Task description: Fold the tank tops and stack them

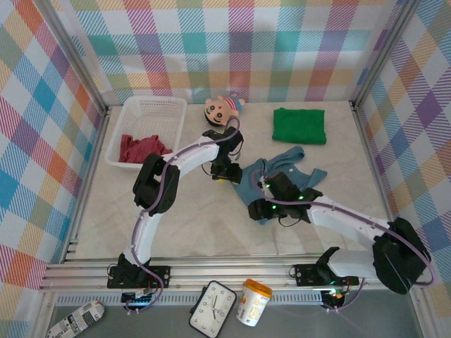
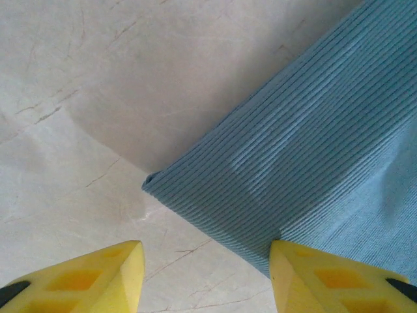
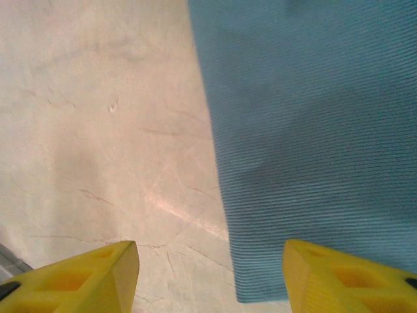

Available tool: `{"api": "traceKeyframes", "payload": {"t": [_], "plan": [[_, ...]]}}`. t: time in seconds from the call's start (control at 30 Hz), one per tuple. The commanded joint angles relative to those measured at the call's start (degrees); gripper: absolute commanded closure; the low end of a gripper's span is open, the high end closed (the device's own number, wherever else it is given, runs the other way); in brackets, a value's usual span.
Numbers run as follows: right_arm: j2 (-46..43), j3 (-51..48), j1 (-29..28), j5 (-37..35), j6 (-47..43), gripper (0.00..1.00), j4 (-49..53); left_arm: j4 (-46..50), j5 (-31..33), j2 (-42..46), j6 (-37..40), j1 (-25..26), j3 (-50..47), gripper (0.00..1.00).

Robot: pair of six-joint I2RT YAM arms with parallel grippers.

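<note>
The blue-grey tank top point(image 1: 285, 167) lies rumpled at mid-table, partly under both arms. My left gripper point(image 1: 225, 176) is at its left edge. In the left wrist view that gripper point(image 2: 205, 274) is open, and a folded corner of the ribbed blue cloth point(image 2: 293, 150) reaches down to its right finger point(image 2: 326, 277). My right gripper point(image 1: 259, 208) hovers at the cloth's near end. In the right wrist view it point(image 3: 212, 277) is open, with the blue cloth point(image 3: 306, 130) ending beside its right finger point(image 3: 345, 280). The green tank top point(image 1: 299, 125) lies folded at the back right. The dark red one point(image 1: 141, 148) is bunched in the basket.
The white mesh basket point(image 1: 151, 111) stands at the back left, and a big-headed doll point(image 1: 224, 107) lies just right of it. Checked walls close in three sides. Below the table's near rail lie a clock point(image 1: 212, 308), an orange-lidded jar point(image 1: 254, 301) and a can point(image 1: 75, 320).
</note>
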State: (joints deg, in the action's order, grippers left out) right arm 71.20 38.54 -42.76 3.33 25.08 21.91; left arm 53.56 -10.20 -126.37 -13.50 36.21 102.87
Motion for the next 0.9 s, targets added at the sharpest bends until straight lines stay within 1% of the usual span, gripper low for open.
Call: {"api": "traceKeyframes", "payload": {"t": [0.0, 0.17, 0.33, 0.43, 0.53, 0.6, 0.67, 0.77, 0.87], "plan": [[3.9, -0.8, -2.2, -5.4, 0.3, 0.39, -2.9, -1.9, -2.5, -1.0, 0.5, -0.5, -0.7, 0.48], [9.1, 0.0, -3.4, -8.0, -2.8, 0.39, -2.8, -4.2, -4.2, -2.5, -0.3, -0.9, -0.8, 0.50], [13.6, -0.1, -5.0, -9.1, -2.8, 0.39, -3.1, -4.4, -5.4, -4.6, -0.6, -1.1, 0.6, 0.53], [15.6, 0.9, -6.1, -11.3, -2.8, 0.40, -1.5, -4.3, -5.9, -5.4, -0.5, -1.1, 1.0, 0.58], [16.5, 1.7, -6.6, -12.8, -3.1, 0.44, -0.1, -3.9, -5.4, -5.4, -0.5, -1.2, 1.2, 0.67], [17.2, 2.0, -6.5, -13.3, -3.3, 0.51, 0.8, -3.4, -5.2, -5.1, -0.4, -1.4, 1.5, 0.78], [17.7, 2.7, -6.5, -12.4, -3.8, 0.62, 1.8, -2.3, -4.6, -4.7, 0.1, -1.6, 2.2, 0.86], [17.2, 3.6, -6.5, -9.7, -4.9, 0.79, 2.3, 0.5, -2.5, -3.4, 1.6, -2.0, 3.1, 0.95], [14.9, 4.9, -6.6, -6.3, -5.7, 0.91, 3.0, 4.1, 0.9, -0.6, 3.2, -2.7, 3.0, 0.99]]}}
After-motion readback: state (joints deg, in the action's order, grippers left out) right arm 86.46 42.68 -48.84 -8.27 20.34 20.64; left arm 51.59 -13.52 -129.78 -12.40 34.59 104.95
